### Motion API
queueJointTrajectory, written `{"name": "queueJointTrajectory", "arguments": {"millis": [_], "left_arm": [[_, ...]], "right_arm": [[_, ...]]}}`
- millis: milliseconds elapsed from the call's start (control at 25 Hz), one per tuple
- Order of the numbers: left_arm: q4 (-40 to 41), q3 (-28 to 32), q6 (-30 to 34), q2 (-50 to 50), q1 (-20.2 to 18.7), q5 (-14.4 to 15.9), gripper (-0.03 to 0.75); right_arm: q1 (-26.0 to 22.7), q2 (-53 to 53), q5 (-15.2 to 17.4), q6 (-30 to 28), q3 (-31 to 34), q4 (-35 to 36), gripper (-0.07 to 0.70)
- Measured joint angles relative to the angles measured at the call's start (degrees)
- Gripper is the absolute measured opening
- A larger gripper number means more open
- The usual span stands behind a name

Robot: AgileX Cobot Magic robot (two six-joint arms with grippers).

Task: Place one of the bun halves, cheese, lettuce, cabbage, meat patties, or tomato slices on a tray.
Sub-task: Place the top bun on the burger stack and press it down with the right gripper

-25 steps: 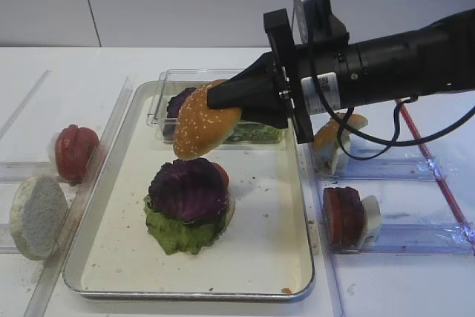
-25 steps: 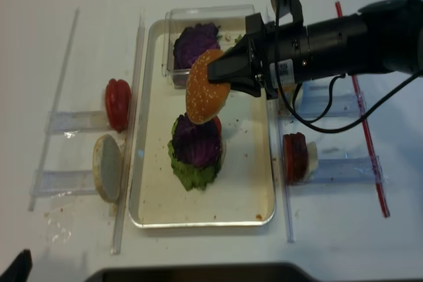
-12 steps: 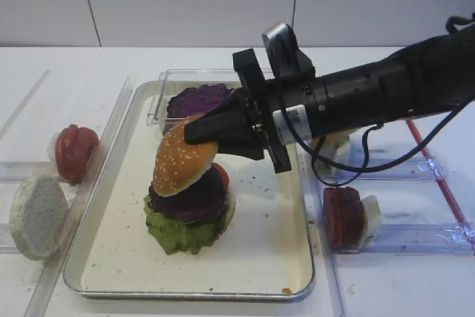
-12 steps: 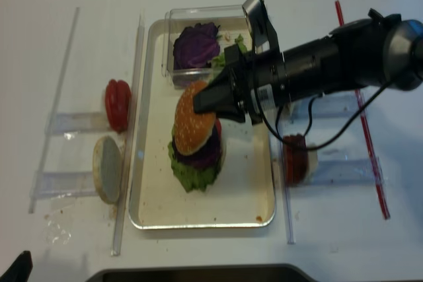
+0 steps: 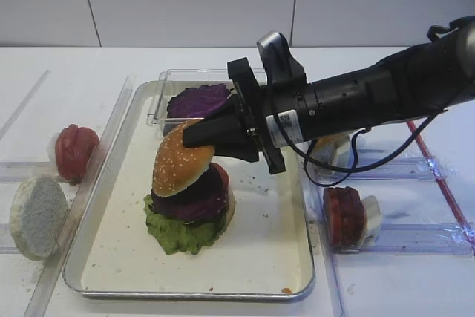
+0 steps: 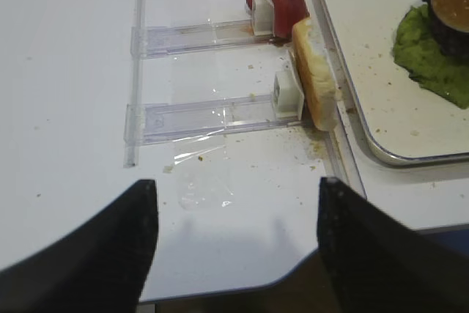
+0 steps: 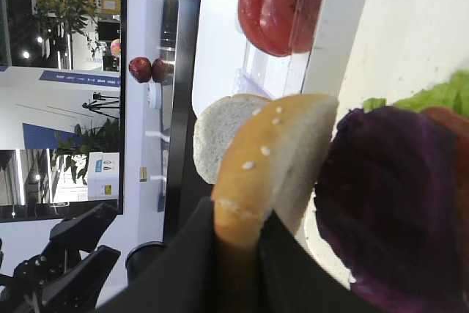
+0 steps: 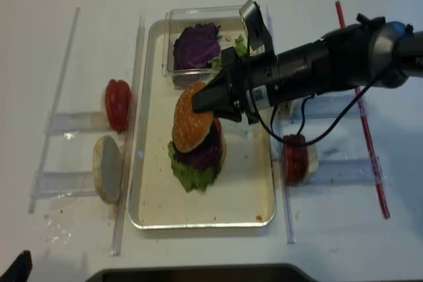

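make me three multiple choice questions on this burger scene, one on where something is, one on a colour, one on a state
1. Where is the sesame bun top?
A. on the stack in the tray
B. in the clear box
C. on the bare table

2. What colour is the leaf right under the bun top?
A. yellow
B. purple
C. white

3. How is the right gripper?
A. open, away from the bun
B. shut on the bun top
C. out of view

Answers: 1 A, the bun sits tilted over the stacked lettuce and cabbage; 2 B, the leaf is dark purple; 3 B, the wrist view shows its fingers pinching the bun's edge.
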Motion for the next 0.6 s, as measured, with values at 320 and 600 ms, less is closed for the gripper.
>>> {"name": "queueJointTrajectory", "arguments": {"millis": [320, 600], "left_arm": [[0.0, 0.0, 0.0, 0.0, 0.0, 0.0, 0.428], [0.0, 0.0, 0.0, 0.0, 0.0, 0.0, 0.428]], "right_arm": [[0.0, 1.64, 0.0, 0.0, -0.04, -3.01, 0.128], [0.0, 2.1, 0.0, 0.0, -0.04, -3.01, 0.143]]}}
